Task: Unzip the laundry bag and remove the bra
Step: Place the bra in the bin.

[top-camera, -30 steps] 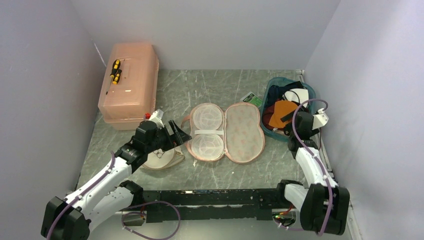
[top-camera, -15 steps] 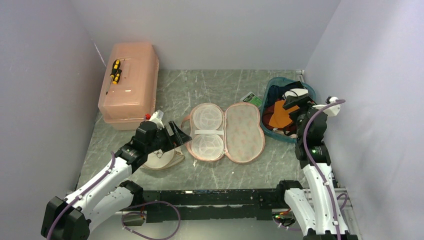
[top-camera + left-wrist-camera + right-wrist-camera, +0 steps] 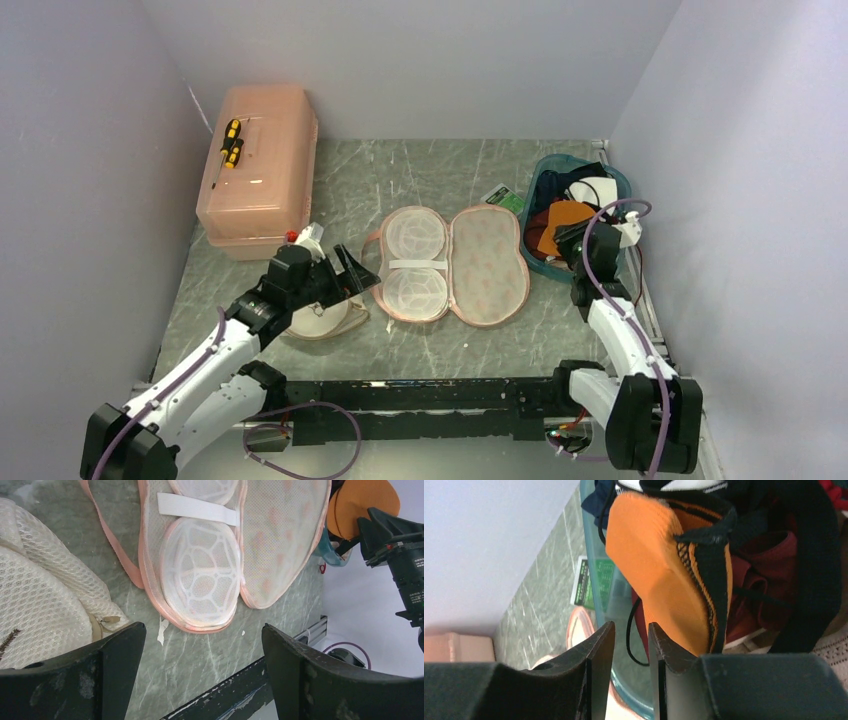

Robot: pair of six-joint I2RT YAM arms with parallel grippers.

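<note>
Hovering wide open and empty, left gripper sits just beside the laundry bag on the table. In the teal basket, the bra lies beside orange cloth, just ahead of the right gripper, barely parted, gripping nothing.

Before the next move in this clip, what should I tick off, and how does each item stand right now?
1. Left tool open and empty: ok.
2. Zipper pull of the laundry bag visible in the left wrist view: ok.
3. Whether the laundry bag is unzipped: cannot tell.
4. Bra located: ok.
5. Right tool over the teal basket, fingers narrowly apart, gripping nothing: ok.
</note>
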